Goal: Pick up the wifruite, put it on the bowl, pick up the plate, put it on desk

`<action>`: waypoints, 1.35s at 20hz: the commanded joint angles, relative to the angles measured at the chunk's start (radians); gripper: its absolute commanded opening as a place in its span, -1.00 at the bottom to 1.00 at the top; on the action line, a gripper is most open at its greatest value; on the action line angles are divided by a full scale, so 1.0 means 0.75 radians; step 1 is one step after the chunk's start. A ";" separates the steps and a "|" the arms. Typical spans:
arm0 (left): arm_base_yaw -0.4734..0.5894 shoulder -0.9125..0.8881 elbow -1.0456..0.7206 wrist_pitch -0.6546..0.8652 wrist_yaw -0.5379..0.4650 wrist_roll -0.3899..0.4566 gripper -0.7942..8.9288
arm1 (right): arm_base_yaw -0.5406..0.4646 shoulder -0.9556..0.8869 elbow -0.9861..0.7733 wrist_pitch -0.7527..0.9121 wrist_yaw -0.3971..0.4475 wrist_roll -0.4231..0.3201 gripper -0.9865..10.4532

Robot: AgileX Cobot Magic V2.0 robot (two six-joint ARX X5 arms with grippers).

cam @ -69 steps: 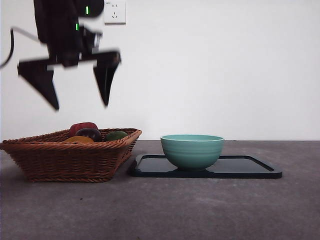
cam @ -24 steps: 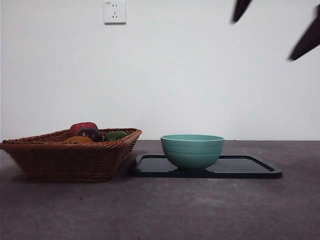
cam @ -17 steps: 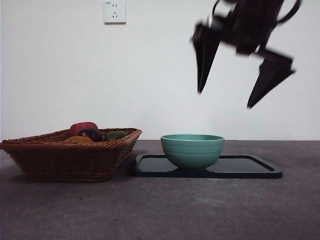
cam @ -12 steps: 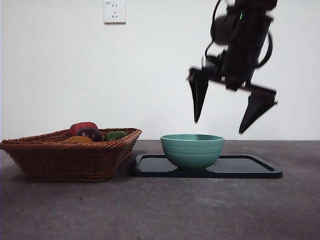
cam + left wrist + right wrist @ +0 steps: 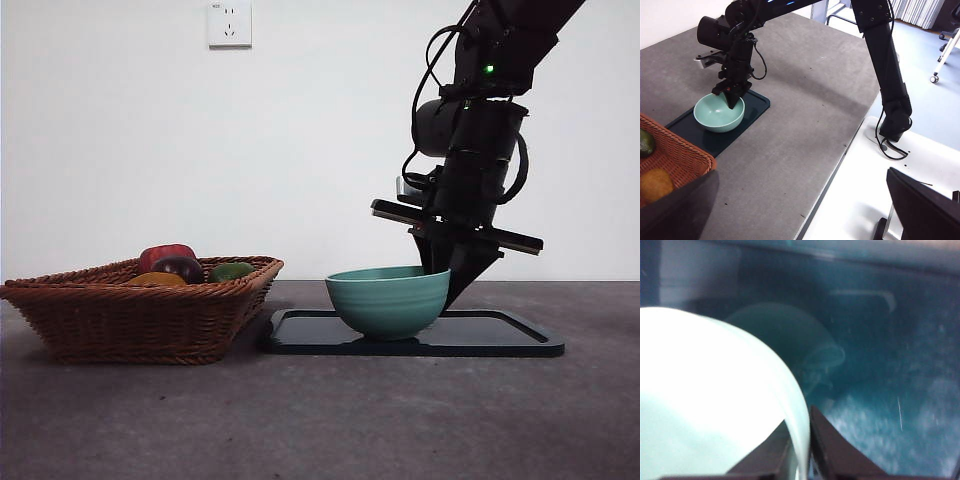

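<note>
1. A white wall with a socket (image 5: pixel 229 23) backs the grey desk (image 5: pixel 320 420), where a wicker basket (image 5: pixel 140 310) sits beside a dark tray (image 5: pixel 500 338).
2. The right gripper (image 5: pixel 440 272) is down at the bowl (image 5: pixel 387 300), its two jaws pinched together on the rim, one inside and one outside, as the right wrist view shows (image 5: pixel 802 450).
3. The bowl stands on the tray and appears slightly tipped, the gripped side of the rim sitting higher than the other.
4. The wifruite (image 5: pixel 158 280) lies in the basket next to a dark purple fruit (image 5: pixel 180 267) and a green fruit (image 5: pixel 232 271); it is not in the bowl.
5. The left gripper (image 5: pixel 800 210) hangs well apart from the work, raised high and drawn back from the basket, jaws spread wide.
6. Doing this step well likely means keeping the pinch square on the thin rim and lifting straight and slowly; a glazed wall could slip or swing in so narrow a hold.
7. The bowl should probably clear the tray's raised lip before any sideways move.
</note>
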 commanded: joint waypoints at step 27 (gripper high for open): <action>-0.014 0.005 0.021 0.016 0.006 0.014 0.31 | 0.373 -0.698 -0.993 0.269 -0.098 0.043 -0.82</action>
